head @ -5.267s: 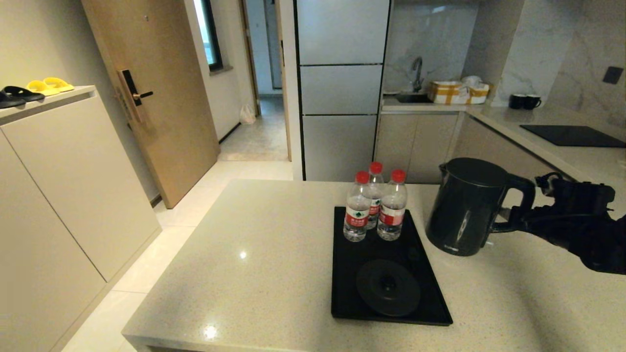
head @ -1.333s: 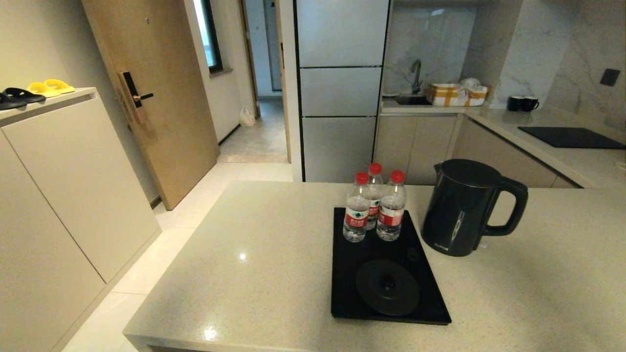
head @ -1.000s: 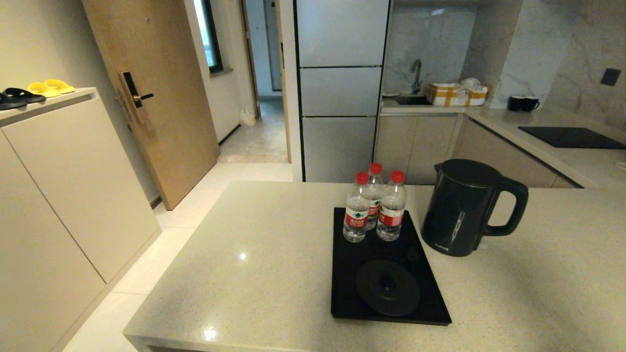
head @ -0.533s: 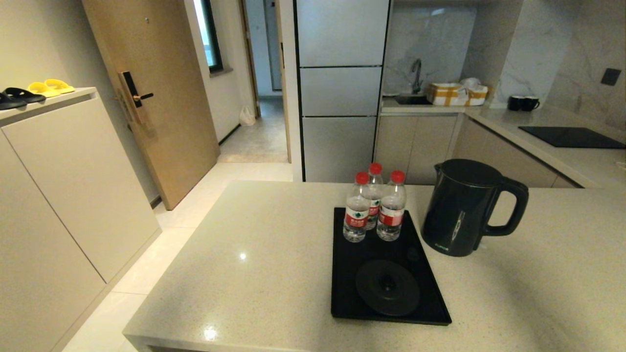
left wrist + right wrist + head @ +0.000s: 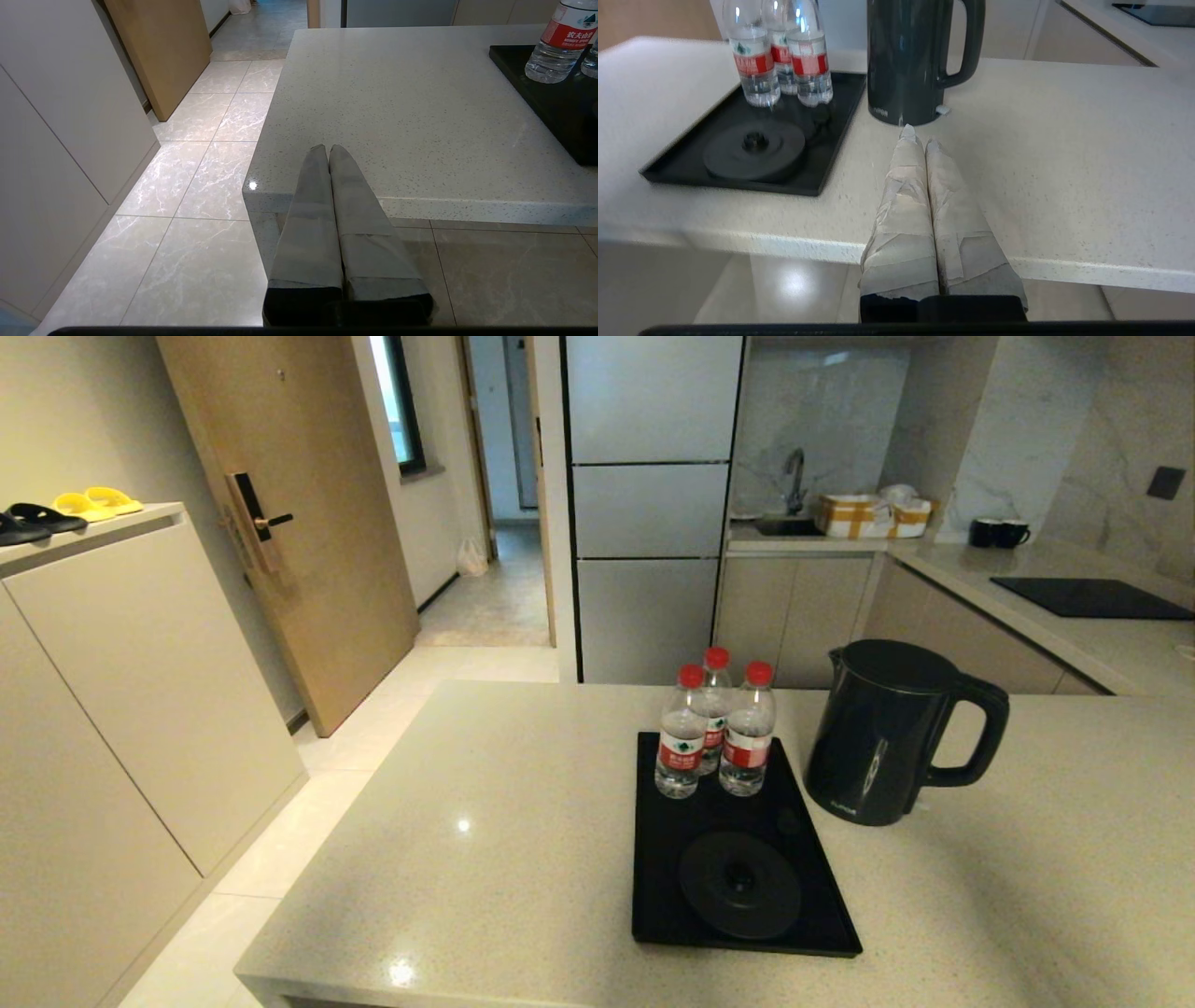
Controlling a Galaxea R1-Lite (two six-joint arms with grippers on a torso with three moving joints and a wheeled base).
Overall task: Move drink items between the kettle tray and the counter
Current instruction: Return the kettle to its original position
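Head view first: one kettle, matte black with a flat lid and a big loop handle, stands upright on the speckled beige stone counter, just off the tray's far right corner, at about two o'clock from the round base disc. That tray is flat, glossy, black and rectangular, and the disc on its near half sits bare. Three clear water bottles with red caps and red labels cluster on its far end, at twelve o'clock from the disc. Neither arm shows from up here.

Left wrist view: the left gripper hangs off the counter's near corner, over the marbled floor tiles, its two grey wrapped fingers pressed flat together and holding nothing. Two bottles and the tray's edge show off at two o'clock.

Right wrist view: the right gripper sits low at the counter's front edge, its two pale taped fingers likewise closed tight and empty, tips pointing at twelve o'clock toward the kettle's base without touching it. All three bottles and the disc lie at ten o'clock.
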